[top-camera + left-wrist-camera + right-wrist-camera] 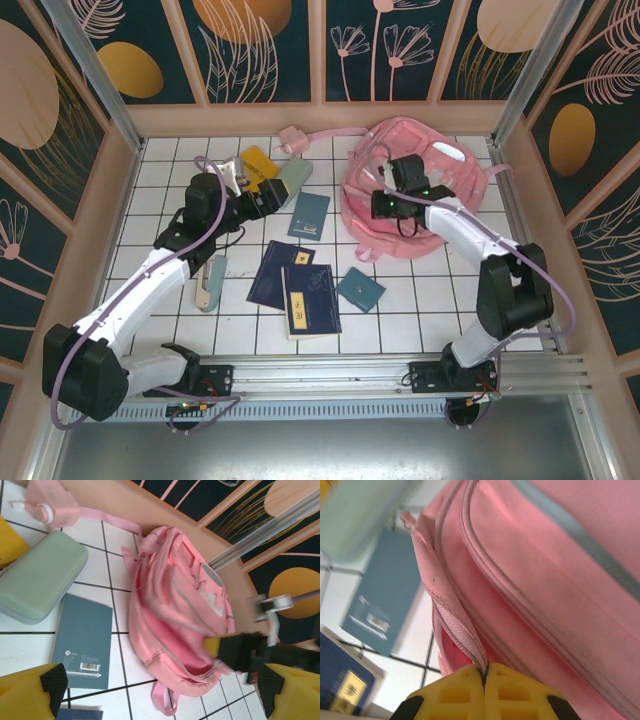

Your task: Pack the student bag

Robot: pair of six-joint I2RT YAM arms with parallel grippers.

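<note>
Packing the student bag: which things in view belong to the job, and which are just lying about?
Job: glossy pink backpack; right gripper, shut on its zipper edge; probably for packing: pale-green pencil case, teal notebook, navy-blue books.
Lying about or idle: pale oblong object at the left, purpose unclear; left gripper, open, holding nothing.

We can read no word or number outright. In the left wrist view, a teal booklet (85, 640) carries a white barcode label (90, 666) near six o'clock on its cover. A small round emblem (67, 654) sits at seven o'clock. The print beside them is too small to make out. A white patch (212, 597) on the student bag (170, 605) is blurred. In the right wrist view, at seven o'clock, a dark blue book (331, 665) bears a yellow label (351, 690) with one dark character, unreadable.
</note>
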